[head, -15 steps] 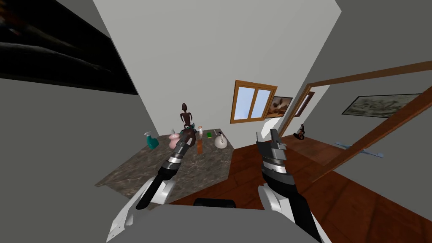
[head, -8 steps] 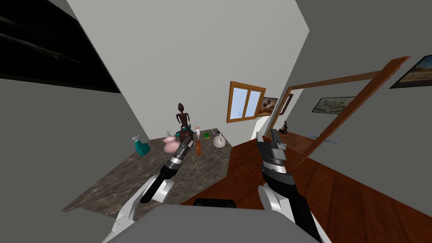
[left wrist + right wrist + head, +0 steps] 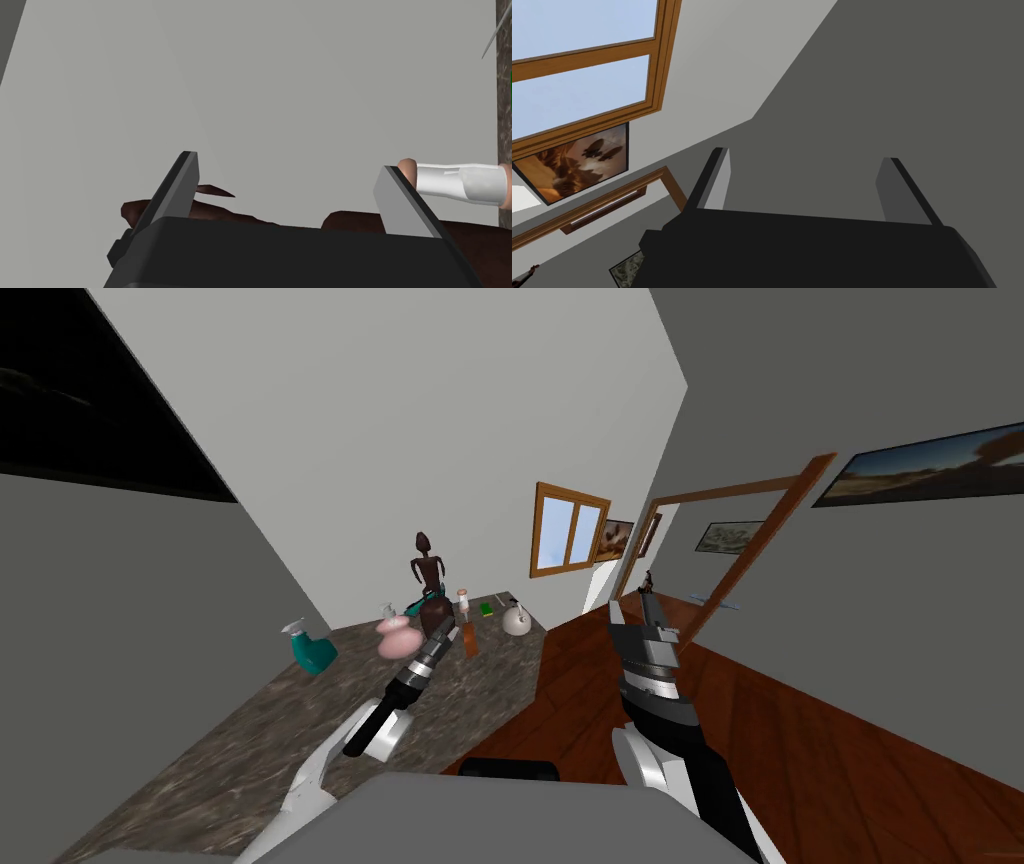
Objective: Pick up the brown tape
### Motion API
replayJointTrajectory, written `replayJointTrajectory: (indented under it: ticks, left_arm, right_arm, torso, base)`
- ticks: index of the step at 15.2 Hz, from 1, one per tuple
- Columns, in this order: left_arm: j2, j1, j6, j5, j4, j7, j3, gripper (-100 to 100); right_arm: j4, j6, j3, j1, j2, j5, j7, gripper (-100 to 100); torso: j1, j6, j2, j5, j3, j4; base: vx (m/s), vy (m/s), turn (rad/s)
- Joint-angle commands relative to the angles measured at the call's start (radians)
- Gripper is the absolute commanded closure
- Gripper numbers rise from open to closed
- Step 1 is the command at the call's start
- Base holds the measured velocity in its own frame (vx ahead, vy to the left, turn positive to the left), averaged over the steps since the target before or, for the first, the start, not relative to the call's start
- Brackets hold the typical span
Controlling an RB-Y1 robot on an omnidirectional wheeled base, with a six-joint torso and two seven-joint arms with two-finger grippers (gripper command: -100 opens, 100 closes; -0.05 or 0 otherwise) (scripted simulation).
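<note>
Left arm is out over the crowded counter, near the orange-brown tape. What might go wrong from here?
1. The small white bottle with a tan cap lies close beside one finger of the open left gripper, so pushing forward may knock it over.
2. The dark brown figurine stands just left of the orange-brown tape, so the fingers might catch the figurine instead.

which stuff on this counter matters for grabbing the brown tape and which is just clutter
For the job: orange-brown tape, open left gripper near it, mottled brown-grey counter it sits on.

Just lying about: teal spray bottle, squat pink vase, tall dark brown figurine, small white bottle with tan cap, small green box, round white jug.
</note>
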Motion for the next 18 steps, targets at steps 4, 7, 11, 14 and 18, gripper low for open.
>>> replayJointTrajectory:
  ticks: [4,7,11,14,18]
  left_arm:
    - [0.039,-0.049,-0.021,-0.001,0.117,0.015,-0.014,-100]
    - [0.048,-0.063,-0.027,-0.001,0.156,0.019,-0.018,-100]
    - [0.070,-0.104,-0.046,-0.002,0.258,0.031,-0.030,-100]
    - [0.075,-0.117,-0.052,-0.002,0.292,0.034,-0.034,-100]
    - [0.087,-0.155,-0.069,-0.003,0.377,0.045,-0.045,-100]
  right_arm:
    - [0.000,0.000,0.000,0.000,0.000,0.000,0.000,0]
    - [0.000,0.000,0.000,0.000,0.000,0.000,0.000,0]
    - [0.000,0.000,0.000,0.000,0.000,0.000,0.000,0]
    - [0.000,0.000,0.000,0.000,0.000,0.000,0.000,0]
    - [0.000,0.000,0.000,0.000,0.000,0.000,0.000,0]
  torso:
    - [0.003,0.000,0.001,0.001,0.001,0.000]
    - [0.001,0.000,-0.001,0.000,0.000,0.000]
    - [0.001,0.000,0.000,0.000,0.000,0.000]
    - [0.001,0.000,0.000,0.000,0.000,0.000]
    - [0.000,0.000,0.000,0.000,0.000,0.000]
  base:
    - [-0.043,0.113,-0.242]
    - [-0.016,0.077,-0.185]
    - [-0.036,0.089,-0.243]
    - [-0.038,0.080,-0.159]
    - [-0.047,0.070,-0.208]
